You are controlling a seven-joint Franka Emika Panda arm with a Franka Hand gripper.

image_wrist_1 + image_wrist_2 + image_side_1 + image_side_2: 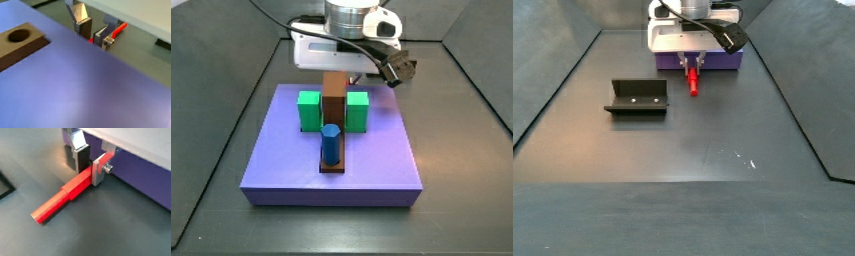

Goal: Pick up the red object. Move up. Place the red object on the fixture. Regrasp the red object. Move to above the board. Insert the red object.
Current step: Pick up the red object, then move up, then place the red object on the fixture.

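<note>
The red object is a long stepped red peg lying flat on the dark floor beside the board. It also shows in a side view and in a wrist view. My gripper is low at the floor next to the board's edge, with its fingers shut on one end of the red object; it shows too in a wrist view and in a side view. The fixture stands on the floor apart from the peg's free end. In a side view the gripper's hand is behind the board, and the red object is hidden.
On the board stand two green blocks, a tall brown bar and a blue peg. A brown block with a hole lies on the board's top. Dark walls enclose the floor on both sides.
</note>
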